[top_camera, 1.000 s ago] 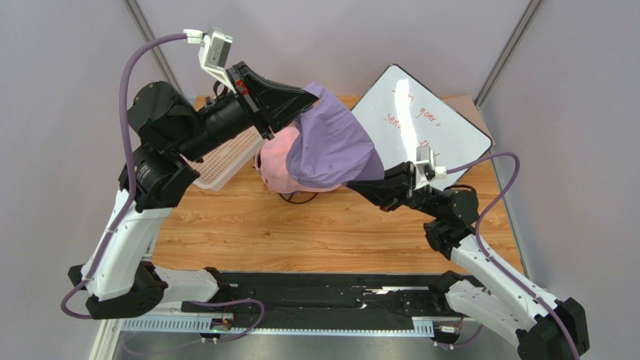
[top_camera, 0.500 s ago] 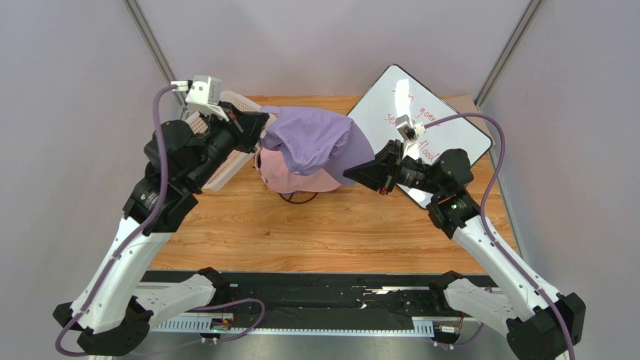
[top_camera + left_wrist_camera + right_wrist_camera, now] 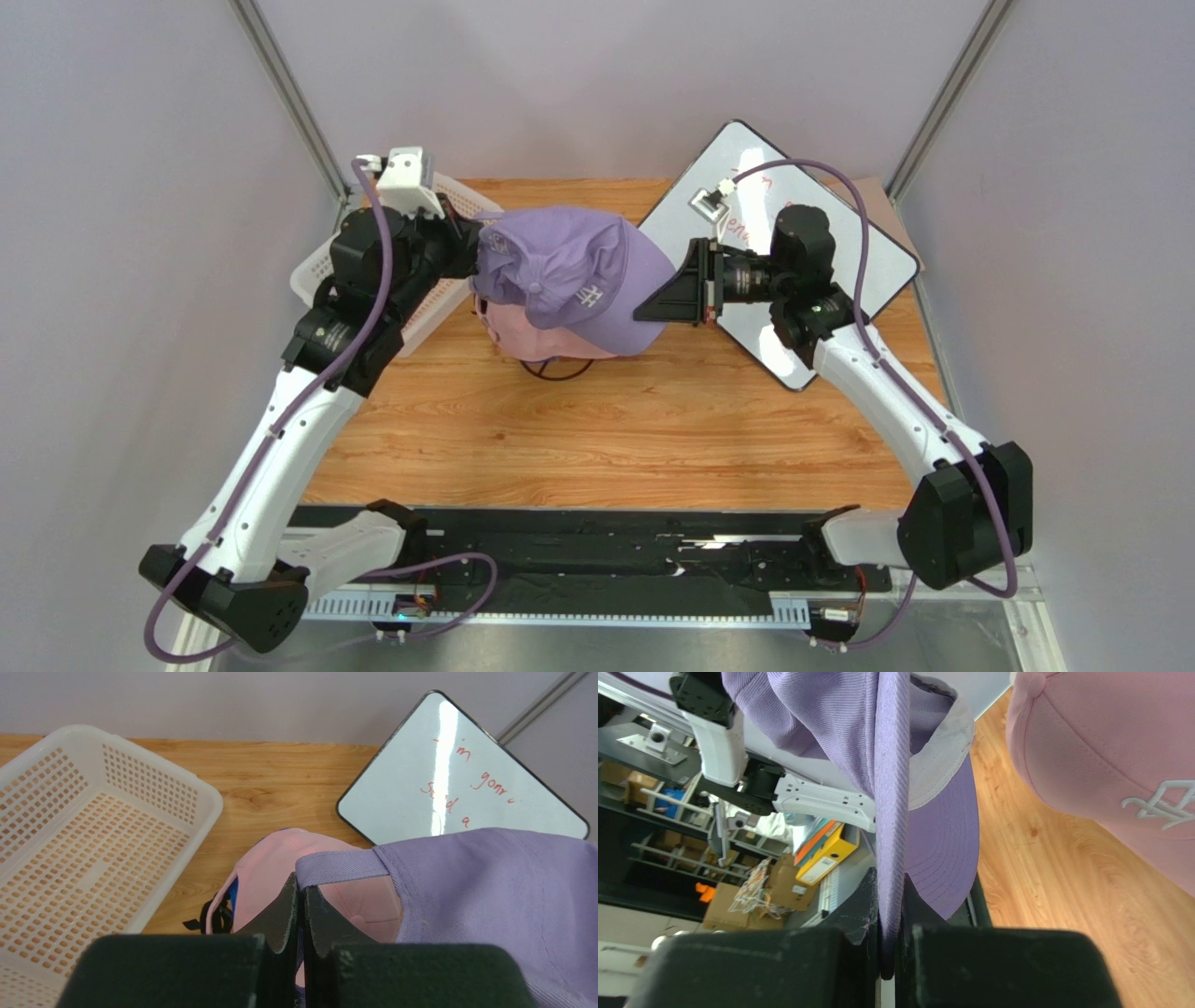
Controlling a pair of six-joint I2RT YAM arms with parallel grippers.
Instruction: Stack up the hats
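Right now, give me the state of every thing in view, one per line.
left tool: shut on lavender cap.
right tool: shut on lavender cap.
lavender cap: held at opposite edges, over light pink cap.
light pink cap: crown up, partly covered.
white mesh basket: upright.
whiteboard: propped at a tilt, red writing.

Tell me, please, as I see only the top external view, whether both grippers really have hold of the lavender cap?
Observer: The left one does. Its wrist camera shows the left gripper shut on a band at the edge of the lavender cap.
Operator: And the right one, please?
Observer: The right gripper is shut on an edge of the cap by its brim.
Operator: Is anything under the pink cap?
Observer: Yes, a sliver of royal blue fabric shows beneath its rim in the left wrist view.
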